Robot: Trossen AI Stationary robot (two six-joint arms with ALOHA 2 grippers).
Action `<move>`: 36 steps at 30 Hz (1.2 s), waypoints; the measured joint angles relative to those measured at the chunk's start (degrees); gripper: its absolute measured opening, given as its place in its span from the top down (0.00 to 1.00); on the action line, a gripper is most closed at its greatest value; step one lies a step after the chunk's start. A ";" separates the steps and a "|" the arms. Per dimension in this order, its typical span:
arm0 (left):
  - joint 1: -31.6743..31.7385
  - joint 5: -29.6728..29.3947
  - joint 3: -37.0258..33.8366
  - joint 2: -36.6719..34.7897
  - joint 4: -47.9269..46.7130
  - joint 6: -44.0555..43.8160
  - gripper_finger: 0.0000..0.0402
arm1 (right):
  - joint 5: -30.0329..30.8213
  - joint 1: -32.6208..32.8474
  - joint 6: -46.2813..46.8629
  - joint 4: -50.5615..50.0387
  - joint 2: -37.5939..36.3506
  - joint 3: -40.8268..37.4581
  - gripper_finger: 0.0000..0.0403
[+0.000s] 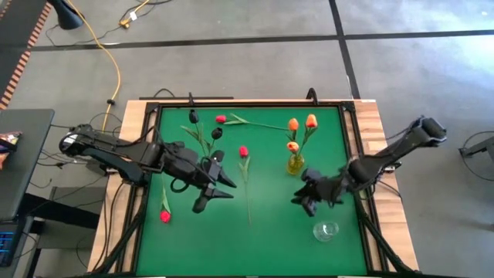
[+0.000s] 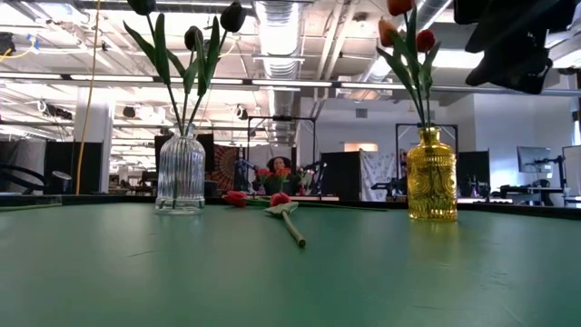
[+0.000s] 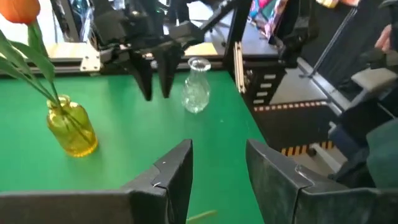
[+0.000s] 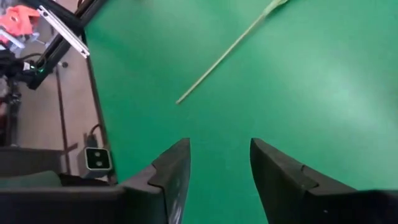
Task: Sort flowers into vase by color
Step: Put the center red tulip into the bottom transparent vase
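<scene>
Both claws are seen parted and empty: the right gripper (image 1: 305,202) is held above the green mat (image 1: 270,239) toward four o'clock from the mat's centre, its two dark fingers (image 4: 174,171) spread with only bare mat and a thin green stem (image 4: 224,53) seen past them, while the left gripper (image 1: 216,189) is held above the mat toward eight o'clock from centre, its fingers (image 3: 177,171) likewise apart with nothing between them. Just at twelve o'clock from the right gripper the yellow vase (image 1: 295,164) is found, with three orange tulips (image 1: 302,123) set in it. A small clear vase (image 1: 326,230) is placed at five o'clock from the right gripper, with no flower in it. A ribbed clear vase (image 2: 181,173) with three black tulips (image 1: 216,133) is seen at twelve o'clock from the left gripper. Three red tulips are left lying on the mat: one (image 1: 244,152) near centre, one (image 1: 221,119) at the far edge, one (image 1: 164,215) at nine o'clock from the left gripper
</scene>
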 joint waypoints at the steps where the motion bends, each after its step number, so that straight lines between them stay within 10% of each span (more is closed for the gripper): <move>1: -0.32 -0.15 0.00 0.00 -0.55 0.08 0.66 | 0.51 0.95 1.37 1.90 1.97 0.01 0.53; 12: -2.95 -0.88 0.00 0.00 -10.91 1.69 0.66 | 16.47 7.56 12.63 23.58 23.85 2.13 0.56; 36: -3.38 3.76 0.00 -0.02 -17.74 6.12 0.66 | 18.77 -8.16 11.35 4.31 57.47 36.90 0.58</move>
